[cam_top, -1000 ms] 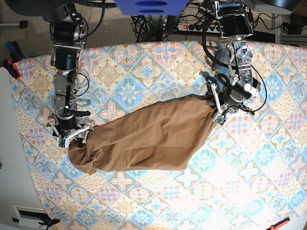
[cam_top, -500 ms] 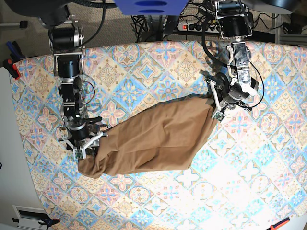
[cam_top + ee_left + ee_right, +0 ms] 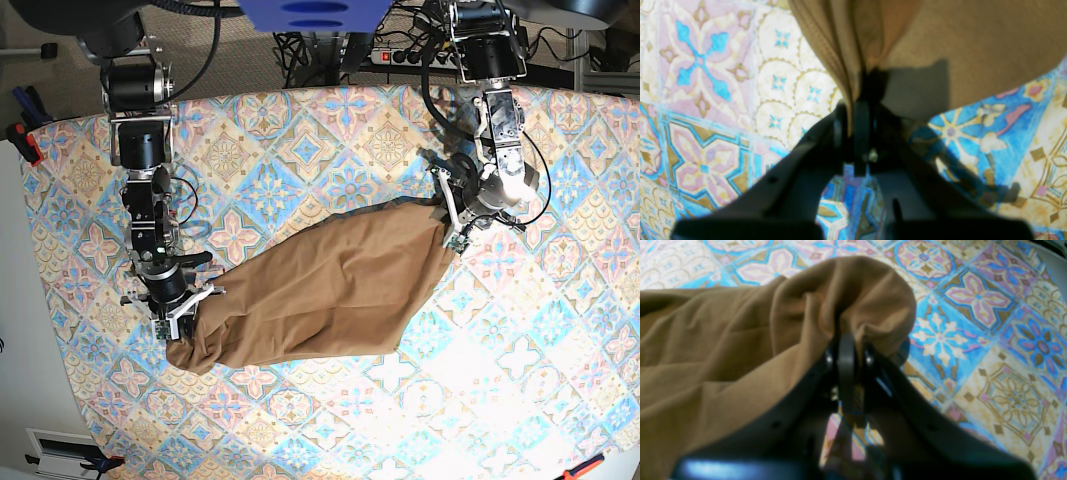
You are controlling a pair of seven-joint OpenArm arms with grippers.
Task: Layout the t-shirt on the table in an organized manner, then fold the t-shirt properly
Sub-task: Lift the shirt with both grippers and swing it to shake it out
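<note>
Across the whole base view spreads the tabletop [image 3: 330, 130], draped in a pastel cloth of blue, pink and cream diamond tiles with flower motifs. Beyond its far edge lie dark cables and a power strip [image 3: 400, 57] on a grey floor, and a white surface borders the near left side. No containers show in any view.

The t-shirt [image 3: 320, 290] lies bunched into a long tan-brown bundle in the middle of the tabletop. Its long axis runs diagonally, from the near left end up to the far right end in the base view. The fabric is creased and folded over itself, so collar and sleeves cannot be told apart.

The right hand [image 3: 177, 313] is pressed together, pinching the bundle's near left end; its wrist view shows cloth gathered into a rounded bulge above the fingertips. The left hand [image 3: 452, 232] is likewise pinched onto the far right end, with a ribbed hem edge [image 3: 826, 56] rising from between its fingers.
</note>
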